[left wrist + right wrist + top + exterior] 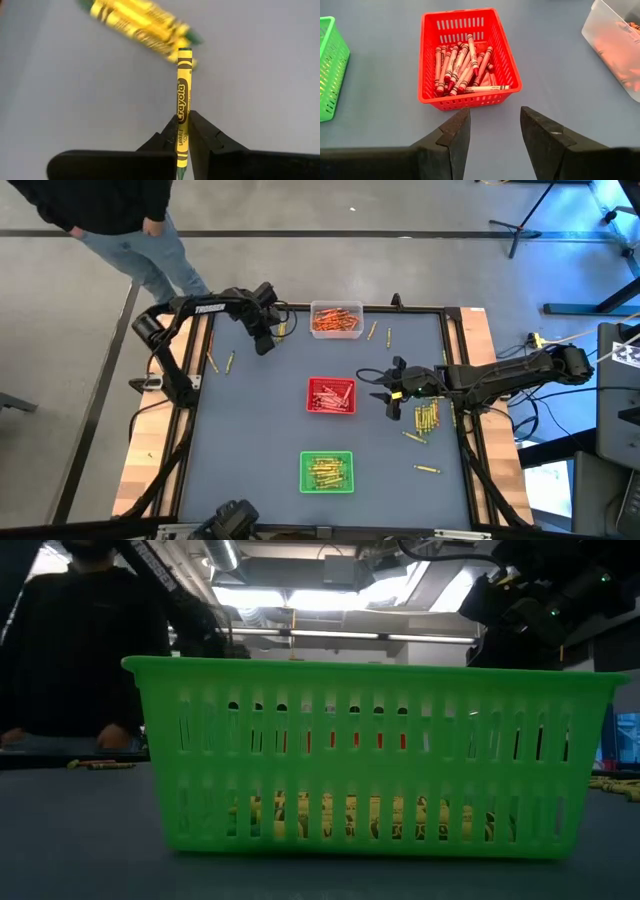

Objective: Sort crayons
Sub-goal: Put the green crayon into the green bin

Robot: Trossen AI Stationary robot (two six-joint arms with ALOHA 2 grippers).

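My left gripper [262, 342] is at the far left of the table, left of the clear tray [336, 330] of orange crayons, and is shut on a yellow-green crayon [182, 90]. Two more yellow-green crayons [142, 22] lie on the table just beyond it. My right gripper [392, 395] is open and empty, right of the red tray [331, 396], which holds red crayons [462, 67]. The green tray [327, 472] of yellow-green crayons stands near the front edge. A pile of yellow-green crayons [427, 417] lies on the table beside my right gripper. My left gripper pinches the crayon between its two fingers [205, 132] near its middle. The crayon lies across the fingers, roughly level with the table top. Whether its far end [184, 51] touches the table, I cannot tell.
Loose crayons lie at the far left [229, 362], right of the clear tray [373, 330] and at the near right [428, 469]. A person [120, 220] stands beyond the table's far left corner. In the low view the green tray [370, 755] fills the foreground.
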